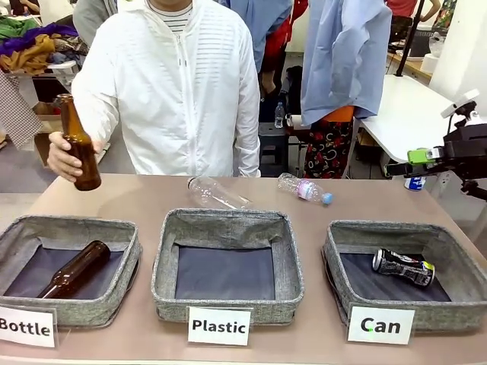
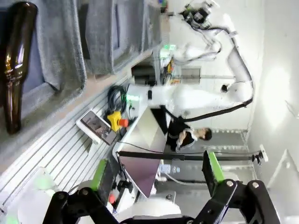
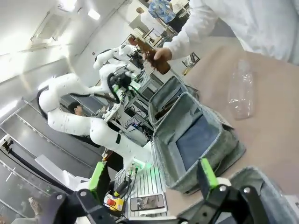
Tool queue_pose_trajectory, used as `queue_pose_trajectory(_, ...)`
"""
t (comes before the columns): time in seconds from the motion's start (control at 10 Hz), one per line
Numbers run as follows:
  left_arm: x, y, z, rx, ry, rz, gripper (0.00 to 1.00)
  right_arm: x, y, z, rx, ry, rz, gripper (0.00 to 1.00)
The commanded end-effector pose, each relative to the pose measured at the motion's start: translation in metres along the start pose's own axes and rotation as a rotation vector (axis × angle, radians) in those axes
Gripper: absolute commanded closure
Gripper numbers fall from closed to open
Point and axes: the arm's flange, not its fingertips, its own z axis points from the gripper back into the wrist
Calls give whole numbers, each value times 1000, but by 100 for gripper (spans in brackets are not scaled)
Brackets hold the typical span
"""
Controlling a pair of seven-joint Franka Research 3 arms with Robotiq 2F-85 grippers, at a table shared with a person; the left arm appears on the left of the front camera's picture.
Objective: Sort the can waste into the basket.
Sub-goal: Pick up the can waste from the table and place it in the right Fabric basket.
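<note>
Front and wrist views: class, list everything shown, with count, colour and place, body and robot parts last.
baskets: 3, grey, front row: Bottle basket left, Plastic basket middle, Can basket right
cards: 3, white, before the baskets
glass bottles: 2, brown; one in Bottle basket, one in hand
plastic bottles: 2, clear, on table behind the baskets
cans: 2; dark can in Can basket, blue-white can at table's far right
table: 1, tan
hand: 1, person's, far left
left gripper: open, empty
right gripper: open, empty
</note>
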Motion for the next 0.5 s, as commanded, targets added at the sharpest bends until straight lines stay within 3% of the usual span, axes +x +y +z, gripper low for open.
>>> queue_pose_trajectory(0.0, -84, -8, 47, -23, -188, -118, 0, 1, 2, 4, 4, 3, 17, 0)
queue_pose_trajectory(0.2, -131, 13, 80, -157, -384, -172, 0, 1, 2, 4, 4, 3, 17, 0)
queue_pose_trajectory(0.4, -147, 32, 93, -249, -486, -179, 0, 1, 2, 4, 4, 3, 17, 0)
